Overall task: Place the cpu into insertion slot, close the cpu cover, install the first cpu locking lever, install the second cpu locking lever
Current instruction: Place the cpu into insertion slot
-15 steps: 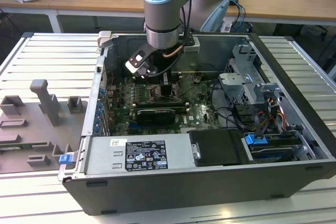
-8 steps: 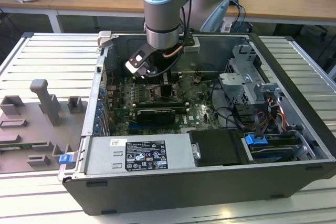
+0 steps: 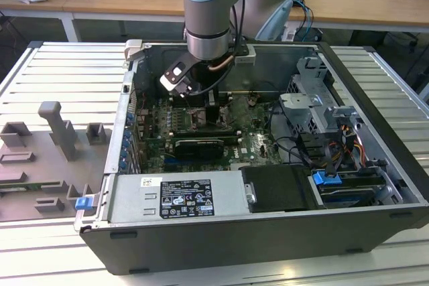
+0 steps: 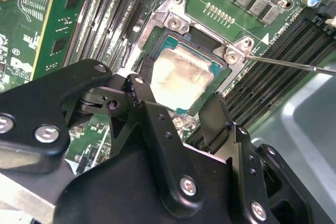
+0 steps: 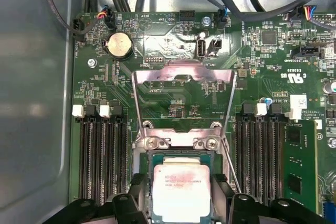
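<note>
Cpu within pincer; over insertion slot

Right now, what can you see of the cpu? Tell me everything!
The cpu is a small flat square. Its top is pale silvery-beige and looks like metal, smudged in patches, with faint print and a thin green edge. It lies flat and face up in the slot. The cover is swung open, away from it, so nothing covers it. The gripper hangs close over it; I can't tell whether it touches the cpu.
</note>
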Controlling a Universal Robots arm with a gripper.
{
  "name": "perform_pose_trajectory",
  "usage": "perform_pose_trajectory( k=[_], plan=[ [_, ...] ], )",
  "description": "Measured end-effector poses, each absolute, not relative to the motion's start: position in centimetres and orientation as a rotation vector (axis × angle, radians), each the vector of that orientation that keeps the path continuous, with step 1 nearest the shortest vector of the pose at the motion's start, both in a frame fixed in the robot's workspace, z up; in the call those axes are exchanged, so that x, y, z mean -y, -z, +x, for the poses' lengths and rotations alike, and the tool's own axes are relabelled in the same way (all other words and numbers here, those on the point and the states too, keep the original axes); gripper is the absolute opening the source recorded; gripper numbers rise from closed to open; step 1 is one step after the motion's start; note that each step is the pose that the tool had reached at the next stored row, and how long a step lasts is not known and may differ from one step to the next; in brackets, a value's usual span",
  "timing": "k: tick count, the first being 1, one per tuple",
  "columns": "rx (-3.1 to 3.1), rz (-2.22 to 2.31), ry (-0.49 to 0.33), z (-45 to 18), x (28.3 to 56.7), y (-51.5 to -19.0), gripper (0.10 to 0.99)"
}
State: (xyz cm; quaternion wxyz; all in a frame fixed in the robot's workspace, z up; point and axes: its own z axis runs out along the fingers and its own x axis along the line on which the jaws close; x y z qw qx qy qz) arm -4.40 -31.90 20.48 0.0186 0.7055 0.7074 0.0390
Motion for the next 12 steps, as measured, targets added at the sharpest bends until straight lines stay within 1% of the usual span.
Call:
perform_pose_trajectory(
  k=[4, 5, 8, 9, 12],
  plan=[
    [-2.196, 2.191, -0.121, -4.40, 31.90, -20.89, 0.620],
    [-2.196, 2.191, -0.121, -4.40, 31.90, -20.95, 0.608],
    [-2.196, 2.191, -0.121, -4.40, 31.90, -21.16, 0.416],
    [-2.196, 2.190, -0.120, -4.40, 31.90, -21.26, 0.294],
    [-2.196, 2.190, -0.119, -4.40, 31.90, -21.43, 0.114]
  ],
)
